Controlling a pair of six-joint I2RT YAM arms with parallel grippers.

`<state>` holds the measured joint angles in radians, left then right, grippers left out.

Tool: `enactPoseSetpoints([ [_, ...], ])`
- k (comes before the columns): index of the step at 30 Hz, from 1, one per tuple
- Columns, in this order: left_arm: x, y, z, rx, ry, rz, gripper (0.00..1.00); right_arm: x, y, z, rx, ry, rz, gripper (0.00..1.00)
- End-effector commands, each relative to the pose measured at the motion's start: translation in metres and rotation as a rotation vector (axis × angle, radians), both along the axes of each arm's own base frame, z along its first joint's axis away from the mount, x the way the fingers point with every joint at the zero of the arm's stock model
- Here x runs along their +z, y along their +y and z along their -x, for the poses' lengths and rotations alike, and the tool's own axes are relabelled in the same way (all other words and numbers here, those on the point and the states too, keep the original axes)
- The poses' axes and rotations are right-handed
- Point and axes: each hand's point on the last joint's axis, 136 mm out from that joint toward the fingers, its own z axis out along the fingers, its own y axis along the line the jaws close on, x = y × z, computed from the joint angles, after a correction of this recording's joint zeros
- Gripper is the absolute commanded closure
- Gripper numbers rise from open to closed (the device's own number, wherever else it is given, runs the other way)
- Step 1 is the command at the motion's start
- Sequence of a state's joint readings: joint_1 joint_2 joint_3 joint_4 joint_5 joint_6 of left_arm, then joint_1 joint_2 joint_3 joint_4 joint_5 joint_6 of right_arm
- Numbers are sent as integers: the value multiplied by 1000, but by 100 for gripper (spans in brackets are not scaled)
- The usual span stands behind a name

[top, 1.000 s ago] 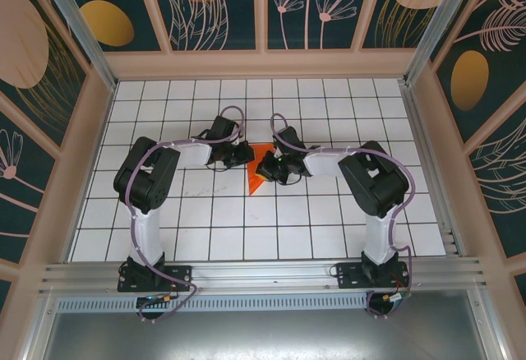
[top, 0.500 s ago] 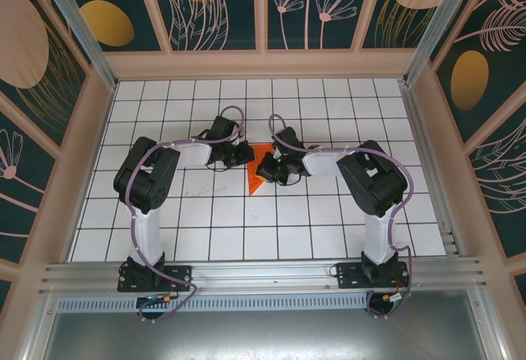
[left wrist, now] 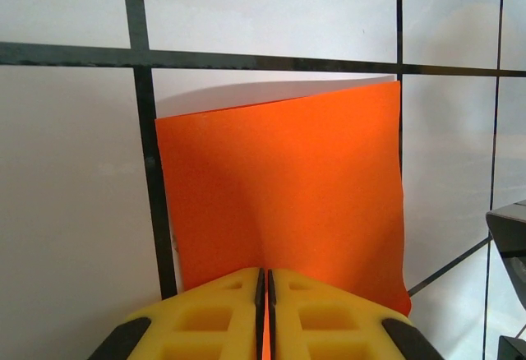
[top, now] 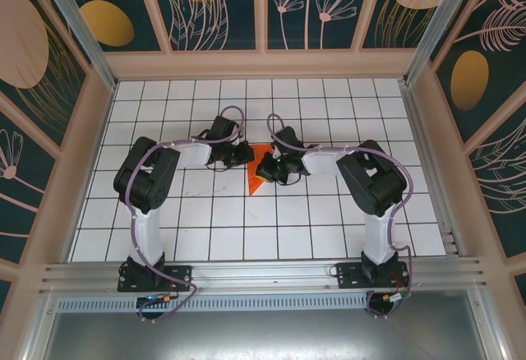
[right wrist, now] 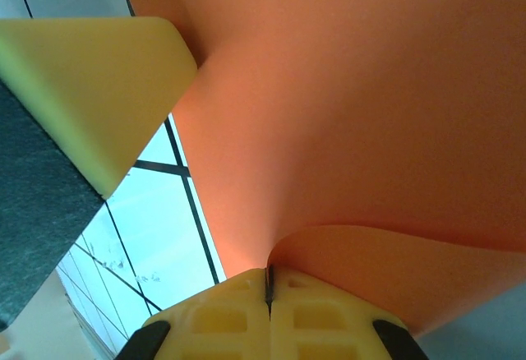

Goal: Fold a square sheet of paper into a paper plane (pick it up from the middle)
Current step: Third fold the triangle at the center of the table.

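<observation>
- Square sheet of paper (top: pixel 256 177): bright orange-red, plain, at mid-table between the two wrists. It is held off the white gridded tabletop (top: pixel 329 212), not lying flat. From overhead a pointed corner reaches toward the near side.
- Left gripper (top: pixel 244 155): clenched on the square sheet of paper. In its wrist view the yellow pads (left wrist: pixel 222 302) meet with a sliver of orange caught in the seam. The sheet (left wrist: pixel 279 196) spreads out beyond them over the tiles, with a soft buckle running up from the pinch.
- Right gripper (top: pixel 265 167): also clamped on the sheet. In its wrist view the pads (right wrist: pixel 316 302) are pressed together, and the paper (right wrist: pixel 370 113) curls down into the seam and billows above.
- The two grippers sit close together, almost facing each other across the sheet.
- The left gripper's yellow finger (right wrist: pixel 90 89) shows at the upper left of the right wrist view, touching the paper's edge.
- A dark part of the right gripper (left wrist: pixel 511 233) shows at the right border of the left wrist view.
- Both arms reach inward from their bases at the near edge.
</observation>
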<state>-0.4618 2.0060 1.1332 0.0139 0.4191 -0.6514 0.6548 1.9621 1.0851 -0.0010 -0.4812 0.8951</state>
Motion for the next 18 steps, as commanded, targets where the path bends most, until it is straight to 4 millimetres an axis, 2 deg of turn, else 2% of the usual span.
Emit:
enactPoseSetpoints([
  [1,-17,2,11,-8,68,-10,86,-2,7,2,36,0,-2,100],
  [18,-17,1,12,-9,71,-7,86,-14,4,6,48,27,22,100],
])
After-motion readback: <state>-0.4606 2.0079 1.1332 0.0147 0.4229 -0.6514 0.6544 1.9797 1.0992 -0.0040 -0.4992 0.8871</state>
